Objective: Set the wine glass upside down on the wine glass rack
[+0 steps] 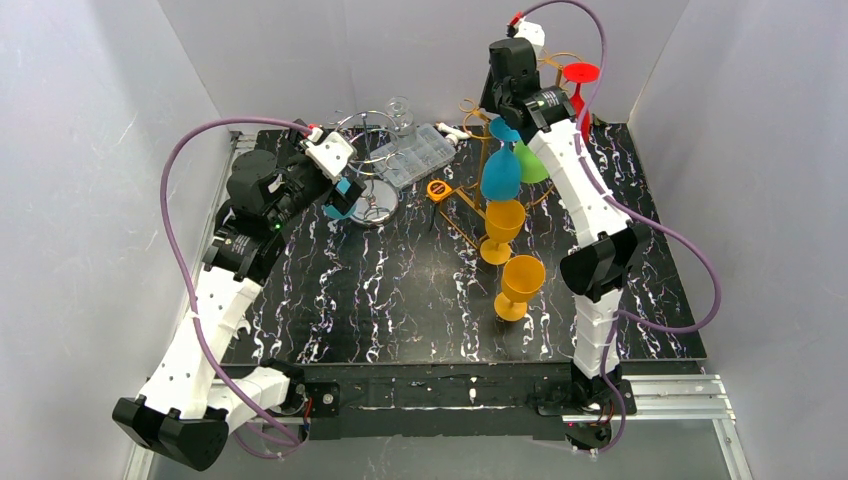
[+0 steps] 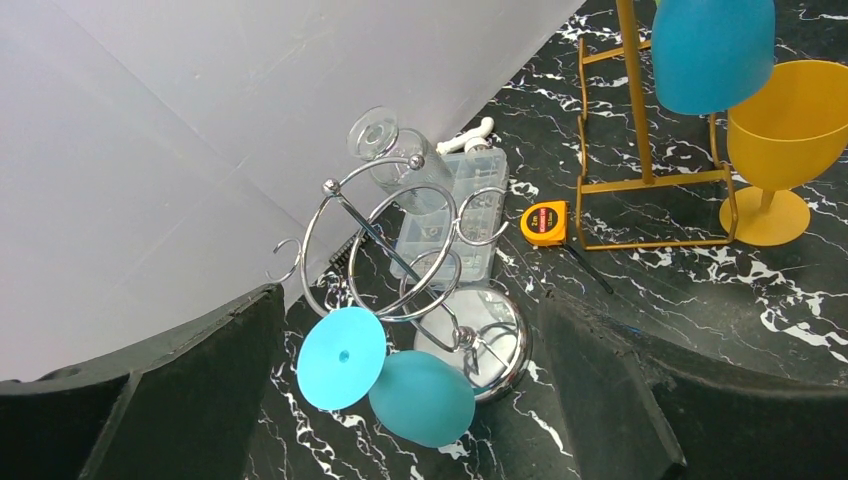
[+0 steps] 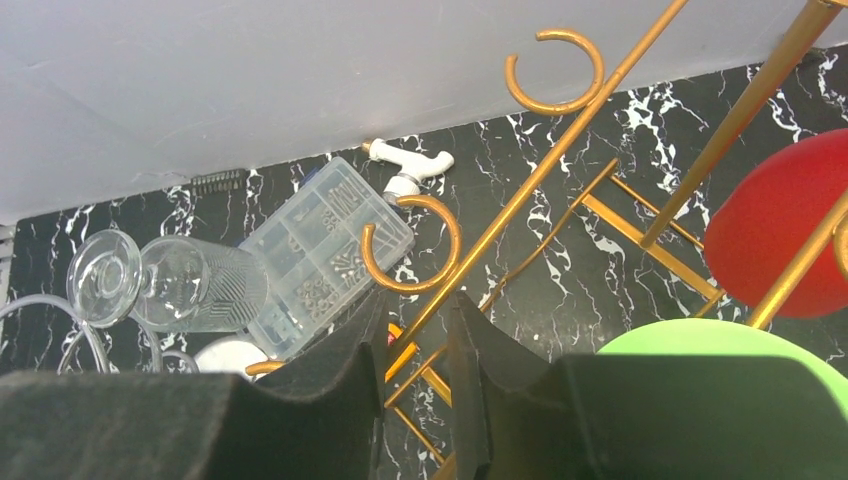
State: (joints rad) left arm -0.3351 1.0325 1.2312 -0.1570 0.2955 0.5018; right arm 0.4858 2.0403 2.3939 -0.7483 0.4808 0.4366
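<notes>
Low centre of the left wrist frame: teal wine glass (image 2: 420, 397) hangs tilted, foot up, at chrome rack (image 2: 385, 235). My left pincer (image 1: 340, 197) is released; my right pincer (image 3: 418, 300) sits narrow, grip unclear. Likely light, slick plastic; I'd take the stem.

Red glass (image 3: 775, 225) partly off-frame

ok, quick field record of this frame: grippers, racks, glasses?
left gripper: open wide, straddling teal glass
teal glass: foot above bowl at chrome rack, hook seating unclear
chrome rack: also holds clear glass, inverted
gold rack: blue glass, green glass, red glass hanging inverted
table: yellow glass and second yellow glass, upright
right gripper: jaws narrow at a gold rack rod, grip unclear
</notes>
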